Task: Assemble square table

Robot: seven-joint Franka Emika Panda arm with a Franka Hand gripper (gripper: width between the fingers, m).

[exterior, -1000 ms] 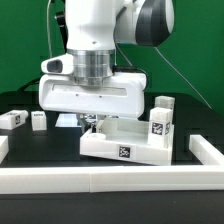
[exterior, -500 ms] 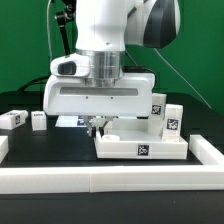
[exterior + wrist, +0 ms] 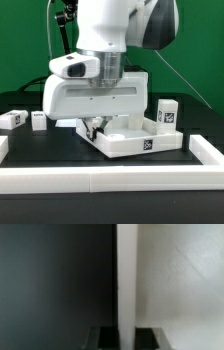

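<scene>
The hand [image 3: 93, 126] pinches the white tray [image 3: 135, 141] by its wall (tight). The tray has just turned, maybe lining up for the legs [image 3: 167, 112].

Smooth, matt white plastic for the tabletop [image 3: 120, 146]. Glossy white shell on the arm [image 3: 100, 98]. Matt black work surface [image 3: 45, 142].

This is a robotics lab bench, not a home or a shop. A white industrial robot arm [image 3: 110, 40] stands over a matte black table [image 3: 50, 150]. A plain green backdrop [image 3: 25, 50] hangs behind the table's rear edge, and black cables [image 3: 57, 30] trail down in front of it. A raised white rail [image 3: 110, 181] fences the table's front edge and turns back at both front corners. Printed black-and-white markers label the loose white parts: one tag [image 3: 149, 146] on the tray-like tabletop [image 3: 125, 144], another on a leg [image 3: 166, 114].
</scene>
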